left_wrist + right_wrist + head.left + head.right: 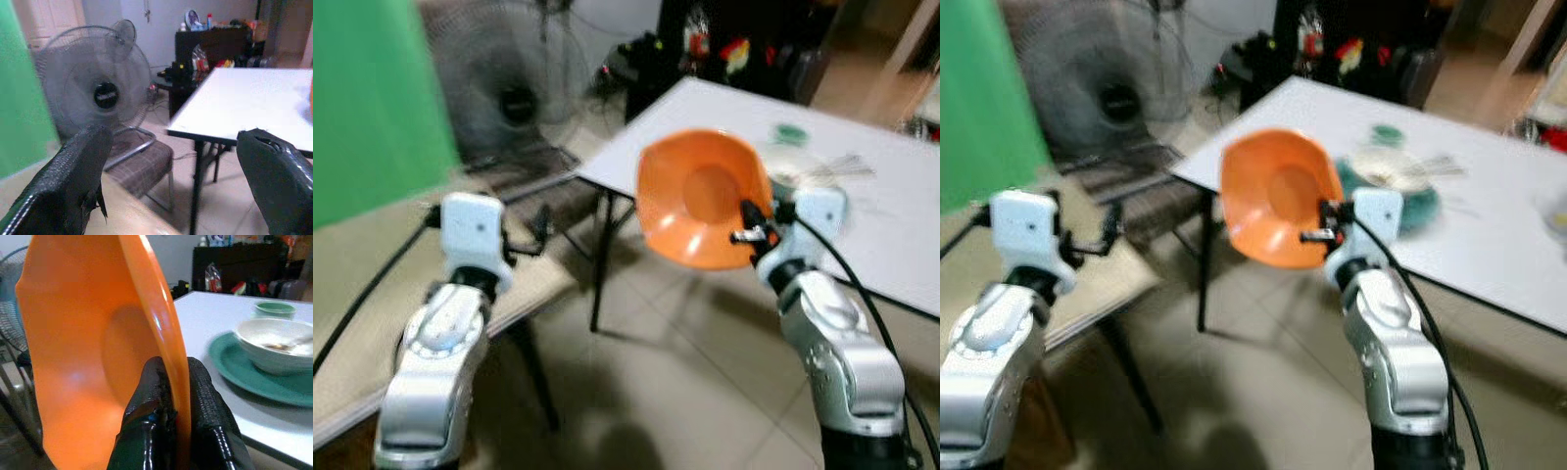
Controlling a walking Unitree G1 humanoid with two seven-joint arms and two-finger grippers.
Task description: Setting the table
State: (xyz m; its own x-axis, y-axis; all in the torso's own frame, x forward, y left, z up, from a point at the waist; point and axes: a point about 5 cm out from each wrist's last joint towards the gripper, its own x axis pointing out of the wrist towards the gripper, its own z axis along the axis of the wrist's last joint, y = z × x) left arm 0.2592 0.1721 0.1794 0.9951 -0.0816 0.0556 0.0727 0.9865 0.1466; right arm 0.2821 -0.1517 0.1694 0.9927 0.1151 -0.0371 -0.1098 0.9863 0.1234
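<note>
An orange bowl is held on edge beside the white table.

Its rim is pinched between the closed fingers of the right gripper, near the table's corner. On the table, a white bowl sits on a green plate. The left gripper is held with its fingers spread, nothing between them.

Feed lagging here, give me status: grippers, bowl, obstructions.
Right gripper shut on orange bowl rim, bowl tilted on edge. Left gripper open. Green plate with white bowl sits on white table ahead.
</note>
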